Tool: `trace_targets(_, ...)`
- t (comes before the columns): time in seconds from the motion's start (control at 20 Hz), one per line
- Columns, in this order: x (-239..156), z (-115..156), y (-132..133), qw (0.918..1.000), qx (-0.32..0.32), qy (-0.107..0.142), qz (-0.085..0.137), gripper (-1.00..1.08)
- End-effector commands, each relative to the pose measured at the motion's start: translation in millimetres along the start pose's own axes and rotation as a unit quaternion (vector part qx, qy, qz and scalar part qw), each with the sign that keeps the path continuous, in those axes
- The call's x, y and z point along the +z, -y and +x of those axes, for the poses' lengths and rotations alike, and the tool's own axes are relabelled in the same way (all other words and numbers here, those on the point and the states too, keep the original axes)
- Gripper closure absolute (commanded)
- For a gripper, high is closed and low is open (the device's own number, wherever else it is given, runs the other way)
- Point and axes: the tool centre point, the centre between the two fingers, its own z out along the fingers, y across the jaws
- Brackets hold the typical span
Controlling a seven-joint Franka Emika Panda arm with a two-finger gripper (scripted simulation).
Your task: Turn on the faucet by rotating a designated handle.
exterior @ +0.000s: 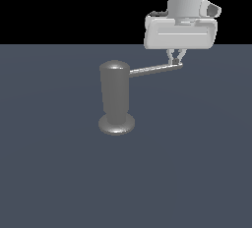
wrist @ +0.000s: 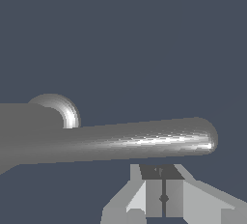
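Observation:
The faucet (exterior: 115, 94) is a glossy grey upright cylinder with a domed top on a round flared base (wrist: 66, 110). Its handle (exterior: 155, 69), a thin grey rod, sticks out from the top toward the exterior view's right. My white gripper (exterior: 175, 60) hangs from above with its fingertips right at the rod's rounded tip. In the wrist view the handle (wrist: 144, 143) runs across just in front of the gripper (wrist: 164, 198), whose two fingers are pressed together with nothing between them. The fingers sit beside the rod, not around it; contact cannot be made out.
The faucet stands on a flat dark blue-grey surface (exterior: 197, 163) that fills the lower part of the exterior view, with black background behind. Nothing else shows.

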Motion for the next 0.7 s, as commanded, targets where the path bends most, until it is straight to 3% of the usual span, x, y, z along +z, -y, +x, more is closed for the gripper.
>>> trace_targets(0.0,8.2,8.7,4.1,1.0,-0.002,0.005,0.001,1.08)
trace_targets(0.65,12.2,47.1,5.6,1.0,0.002,0.008,0.001,1.08)
